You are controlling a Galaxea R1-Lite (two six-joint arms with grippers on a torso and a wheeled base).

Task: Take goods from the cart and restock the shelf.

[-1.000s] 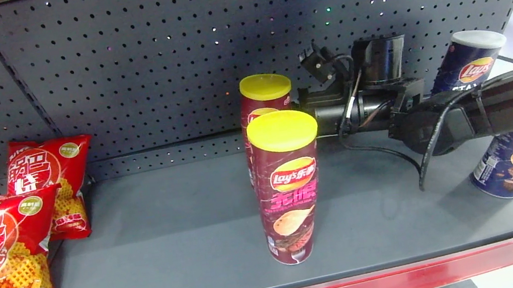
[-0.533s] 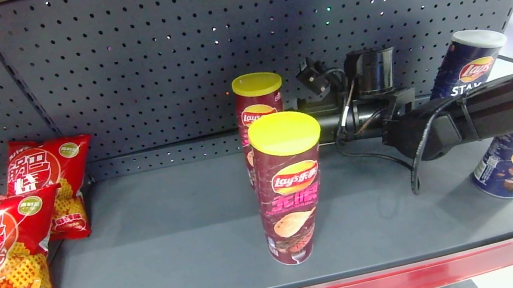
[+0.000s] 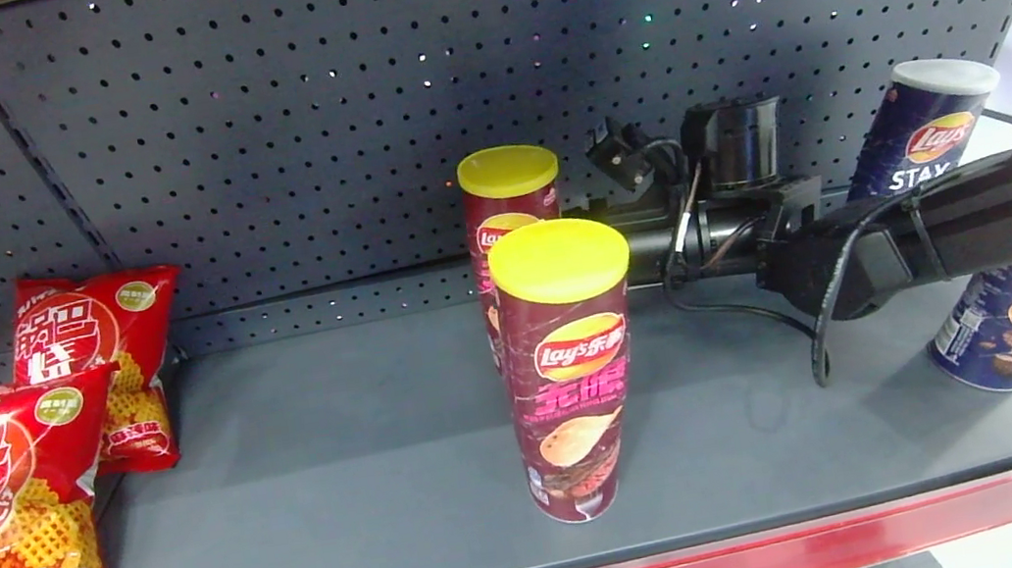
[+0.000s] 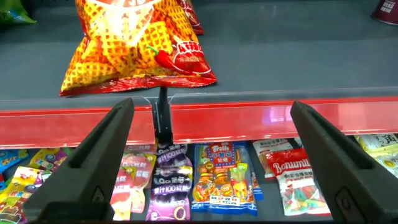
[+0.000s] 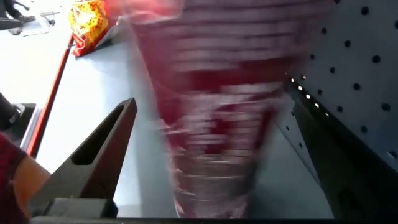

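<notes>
Head view: two yellow-lidded cans upright at the middle of the shelf (image 3: 343, 465), rear can (image 3: 508, 190) near the pegboard (image 3: 293, 106) and just behind front can (image 3: 572, 364), right arm (image 3: 953, 221) stretched in past two blue cans (image 3: 934, 120). Left wrist view: left gripper (image 4: 211, 102) spread wide, holding nothing, before the red shelf edge, chip bag (image 4: 137, 43) beyond. Right wrist view: right gripper (image 5: 211, 102) spread, fingers either side of the blurred rear can, contact unclear.
</notes>
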